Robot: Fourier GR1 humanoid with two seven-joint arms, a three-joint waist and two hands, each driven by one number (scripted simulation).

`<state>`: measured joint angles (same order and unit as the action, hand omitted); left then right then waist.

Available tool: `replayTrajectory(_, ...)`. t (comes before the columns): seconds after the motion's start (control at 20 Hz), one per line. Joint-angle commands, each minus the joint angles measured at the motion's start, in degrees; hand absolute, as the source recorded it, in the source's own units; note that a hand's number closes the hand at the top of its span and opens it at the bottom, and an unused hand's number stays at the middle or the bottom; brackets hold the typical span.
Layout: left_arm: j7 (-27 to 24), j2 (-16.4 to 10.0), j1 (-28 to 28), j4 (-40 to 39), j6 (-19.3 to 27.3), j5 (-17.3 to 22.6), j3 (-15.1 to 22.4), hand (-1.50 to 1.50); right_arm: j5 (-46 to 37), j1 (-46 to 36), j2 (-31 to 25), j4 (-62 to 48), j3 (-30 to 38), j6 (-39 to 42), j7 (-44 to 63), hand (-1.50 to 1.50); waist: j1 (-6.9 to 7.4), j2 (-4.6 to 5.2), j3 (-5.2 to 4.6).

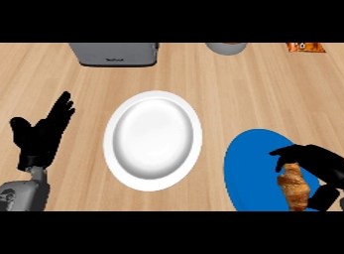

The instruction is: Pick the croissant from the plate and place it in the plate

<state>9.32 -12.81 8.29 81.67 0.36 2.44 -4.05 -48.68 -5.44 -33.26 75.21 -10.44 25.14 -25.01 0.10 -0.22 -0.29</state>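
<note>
A golden-brown croissant [294, 186] lies on the blue plate [251, 168] at the lower right. My right hand [326, 166] arches over the croissant's upper end, with its fingers and thumb not yet closed round it. A bare white plate [153, 139] sits in the middle of the wooden counter. My left hand [42, 132] rests open at the left, fingers pointing up, apart from both plates.
A grey toaster [116, 53] stands at the back left of centre. A grey round container [226, 47] sits at the back edge, and an orange packet [305, 47] lies at the back right.
</note>
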Motion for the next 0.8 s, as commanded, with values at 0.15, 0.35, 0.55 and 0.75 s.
replayTrajectory(0.15,-3.8,1.7,1.4,-4.4,-0.1,-1.5,-0.5,0.0,-1.7,3.8,2.4,1.6,0.1,-0.7,-3.1,1.5,-0.38,0.23,0.28)
replayTrajectory(0.35,2.1,1.2,1.7,1.0,0.4,-1.6,0.7,0.0,-3.6,1.8,14.9,7.3,-5.6,0.4,9.8,1.5,-0.12,0.0,0.23)
replayTrajectory(0.55,1.2,1.5,2.1,-0.8,-0.3,-1.4,1.0,0.0,-7.7,-0.4,30.1,8.7,-14.4,-2.7,19.1,1.5,3.02,0.28,0.06)
replayTrajectory(0.75,1.0,1.7,2.1,-0.9,-1.1,-1.2,1.5,0.0,-9.6,-3.4,32.8,11.6,-19.5,-7.4,28.1,1.5,4.21,-0.27,0.11)
